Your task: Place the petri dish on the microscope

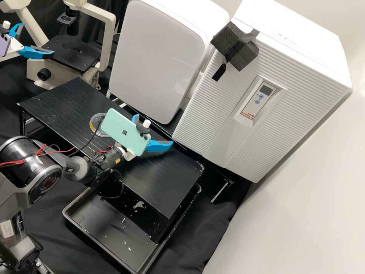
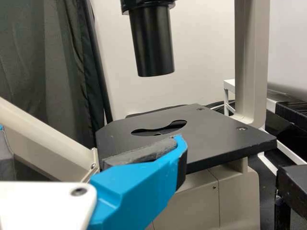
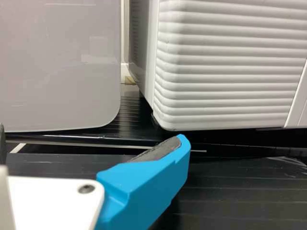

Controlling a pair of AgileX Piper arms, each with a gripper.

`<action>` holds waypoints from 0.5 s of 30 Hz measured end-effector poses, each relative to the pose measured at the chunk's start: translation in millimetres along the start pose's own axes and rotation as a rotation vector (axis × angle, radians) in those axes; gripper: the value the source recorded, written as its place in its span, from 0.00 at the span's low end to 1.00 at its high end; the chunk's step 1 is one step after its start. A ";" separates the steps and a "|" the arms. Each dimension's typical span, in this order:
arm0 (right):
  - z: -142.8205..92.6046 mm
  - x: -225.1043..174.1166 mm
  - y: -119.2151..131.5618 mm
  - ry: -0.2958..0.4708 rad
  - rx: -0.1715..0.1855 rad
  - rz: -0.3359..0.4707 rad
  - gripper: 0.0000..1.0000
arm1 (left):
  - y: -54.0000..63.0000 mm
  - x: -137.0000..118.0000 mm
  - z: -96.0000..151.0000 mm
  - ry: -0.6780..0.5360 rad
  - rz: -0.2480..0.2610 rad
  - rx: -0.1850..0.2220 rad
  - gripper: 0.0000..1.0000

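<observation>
Black worktop [image 1: 152,175] is leaving me room around the petri dish [image 1: 95,125] in the high view. Clear, yellow-tinged, it's lying flat, round face upward, partly behind a phone [image 1: 123,133]. My right fingers [image 1: 159,146] and left fingers [image 1: 35,53] are each spreading wide, empty. In the left wrist view, I'm facing the microscope's stage edge [image 2: 259,143]; in the right wrist view, a ribbed cabinet [image 3: 230,72].

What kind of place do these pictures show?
Probably a laboratory: there is a microscope, a petri dish on a black platform, and a white machine with a small control panel.
</observation>
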 end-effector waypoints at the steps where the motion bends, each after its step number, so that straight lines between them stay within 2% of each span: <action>1: 0.0 0.0 0.0 0.000 0.000 0.000 1.00 | -0.3 -0.5 1.2 -0.009 -0.002 0.005 1.00; 4: 0.0 0.0 0.0 0.000 0.000 0.000 1.00 | 0.7 -5.3 5.6 -0.027 -0.002 -0.020 1.00; 7: 0.0 0.0 0.0 0.000 0.000 0.000 1.00 | 1.0 -16.2 20.6 -0.101 -0.011 -0.043 1.00; 15: 0.0 0.0 0.0 0.000 0.000 0.000 1.00 | -4.6 -47.7 77.5 -0.403 -0.039 -0.040 1.00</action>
